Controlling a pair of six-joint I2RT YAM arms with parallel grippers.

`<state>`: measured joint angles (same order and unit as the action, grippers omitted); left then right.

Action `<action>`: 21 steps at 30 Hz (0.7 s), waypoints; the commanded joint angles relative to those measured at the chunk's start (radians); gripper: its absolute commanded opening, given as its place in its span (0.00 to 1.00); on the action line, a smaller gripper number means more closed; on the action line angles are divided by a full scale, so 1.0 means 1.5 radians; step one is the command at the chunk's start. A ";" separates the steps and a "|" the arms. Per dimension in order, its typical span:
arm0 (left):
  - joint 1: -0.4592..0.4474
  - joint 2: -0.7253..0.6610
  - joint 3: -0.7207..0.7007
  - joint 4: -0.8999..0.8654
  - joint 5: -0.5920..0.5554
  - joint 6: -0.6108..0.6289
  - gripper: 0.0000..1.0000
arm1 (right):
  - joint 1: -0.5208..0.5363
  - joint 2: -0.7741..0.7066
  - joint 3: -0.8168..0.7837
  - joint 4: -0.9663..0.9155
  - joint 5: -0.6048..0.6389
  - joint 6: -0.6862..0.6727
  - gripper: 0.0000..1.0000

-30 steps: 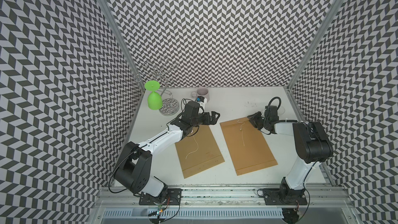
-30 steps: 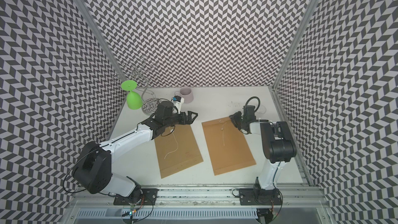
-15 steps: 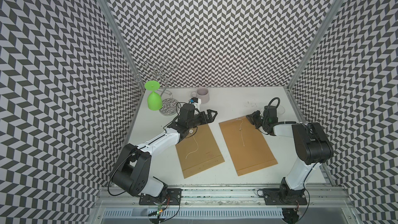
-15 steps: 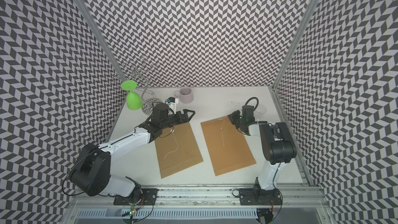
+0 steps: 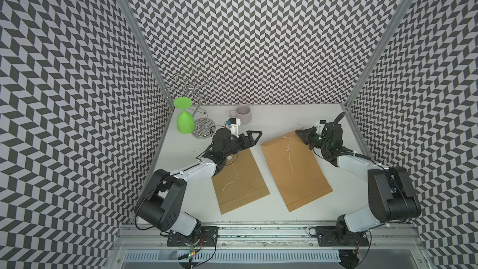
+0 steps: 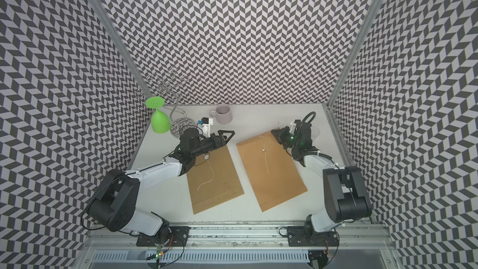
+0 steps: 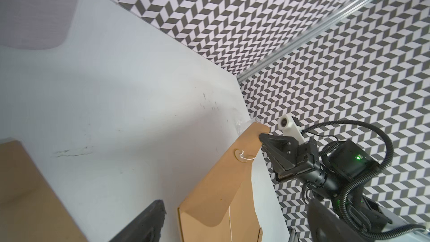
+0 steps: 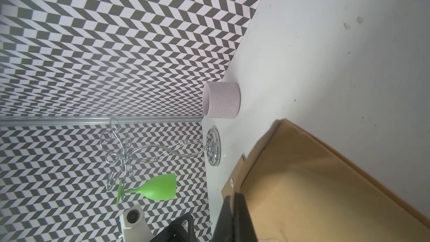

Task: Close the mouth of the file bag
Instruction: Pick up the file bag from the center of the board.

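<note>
Two brown file bags lie side by side on the white table in both top views. The right file bag (image 5: 297,174) (image 6: 274,174) has a white string (image 5: 290,156) trailing down it. My right gripper (image 5: 298,132) (image 6: 273,131) is shut on the far right corner of its flap (image 7: 221,182), which stands lifted off the table. In the right wrist view the shut gripper (image 8: 235,206) rests against the flap (image 8: 325,182). The left file bag (image 5: 243,182) (image 6: 217,177) has its far end hidden under my left gripper (image 5: 253,137) (image 6: 225,136) (image 7: 235,206), which is open and holds nothing.
A pink mug (image 5: 243,113) stands at the back. An upside-down green goblet (image 5: 185,122) hangs on a wire rack (image 5: 192,91) in the back left corner. Patterned walls close in the table on three sides. A metal rail (image 5: 258,226) runs along the front edge.
My right gripper's jaws have closed on the flap corner and lifted it. My left gripper has turned a little in place, staying open.
</note>
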<state>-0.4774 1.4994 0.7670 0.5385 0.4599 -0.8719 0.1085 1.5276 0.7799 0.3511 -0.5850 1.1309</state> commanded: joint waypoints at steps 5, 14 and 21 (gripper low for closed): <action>-0.038 0.011 0.006 0.030 0.007 0.063 0.90 | -0.003 -0.053 0.020 0.034 -0.058 0.020 0.00; -0.038 0.012 0.014 0.016 0.004 0.091 0.89 | -0.006 -0.092 0.012 0.035 -0.078 0.028 0.00; -0.056 0.035 -0.028 0.109 0.046 0.030 0.76 | -0.007 -0.092 -0.028 0.049 -0.079 0.016 0.00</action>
<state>-0.5541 1.5436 0.7555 0.6121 0.4873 -0.7906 0.1059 1.4101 0.7719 0.3538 -0.6895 1.1542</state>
